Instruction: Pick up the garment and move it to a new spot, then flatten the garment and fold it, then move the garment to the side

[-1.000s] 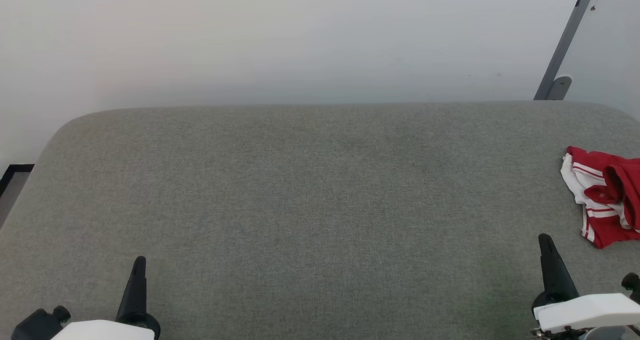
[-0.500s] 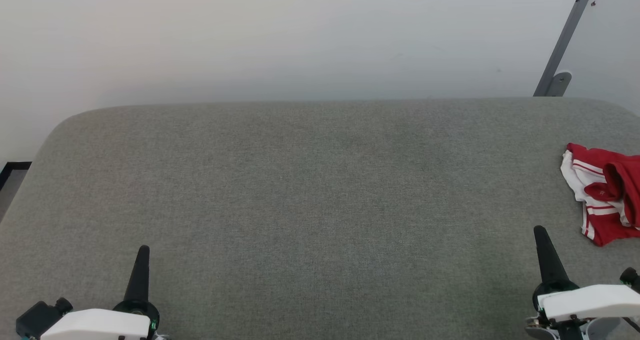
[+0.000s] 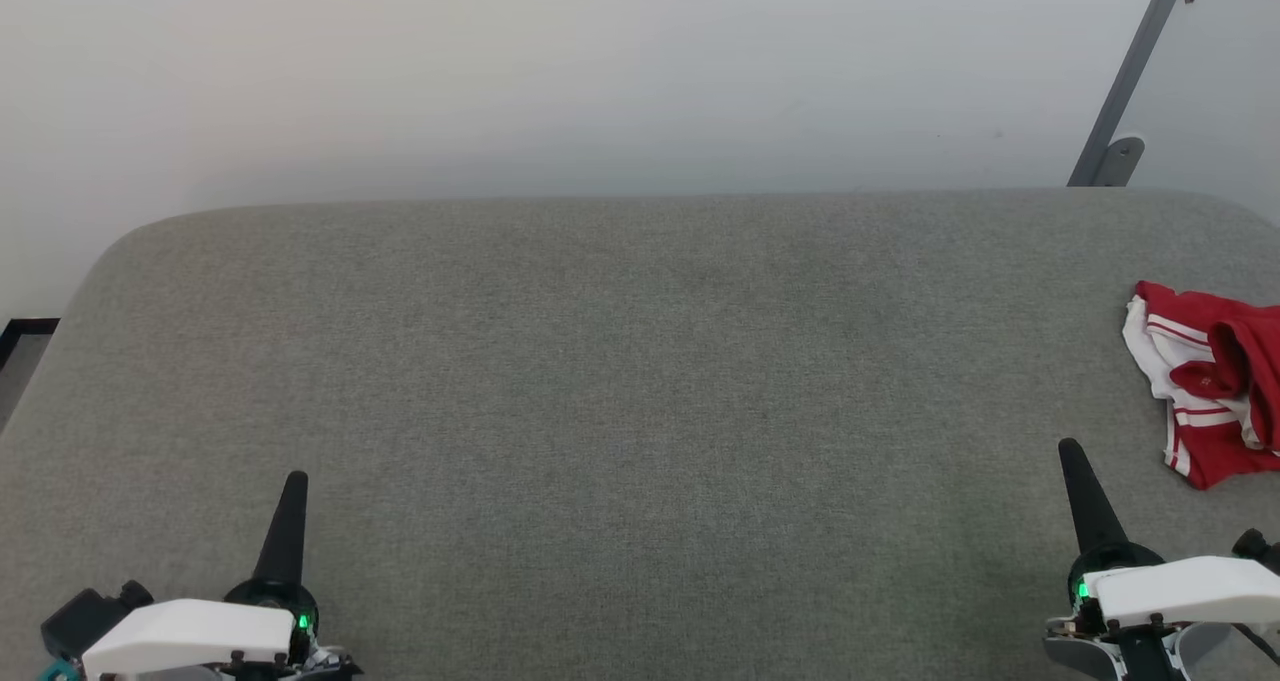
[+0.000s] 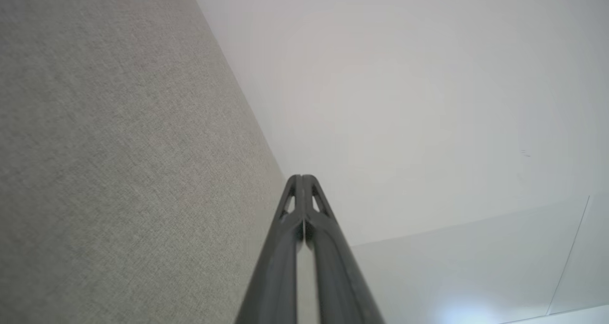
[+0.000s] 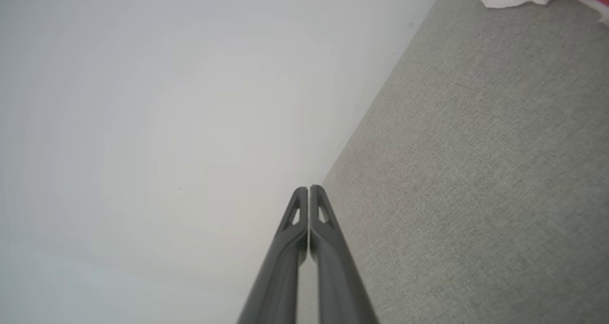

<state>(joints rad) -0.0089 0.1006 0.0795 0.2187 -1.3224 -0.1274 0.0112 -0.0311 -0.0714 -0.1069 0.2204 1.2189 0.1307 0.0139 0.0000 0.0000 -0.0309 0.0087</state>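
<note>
Head view: grey fabric surface (image 3: pixel 640 361) meets white wall (image 3: pixel 600 61); left hand (image 3: pixel 293 483) and right hand (image 3: pixel 1070 453) clenched.

The garment (image 3: pixel 1205 381) (red, white-striped) lies crumpled — far right.

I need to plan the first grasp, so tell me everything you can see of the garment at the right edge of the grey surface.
The garment is a crumpled heap of soft red cloth with white parts and red-and-white striped trim. It lies bunched, not flattened, on the grey padded surface at its right side, partly cut off by the head view's border. As far as shown, only the surface touches it; the shut right gripper sits apart, nearer the robot.
</note>
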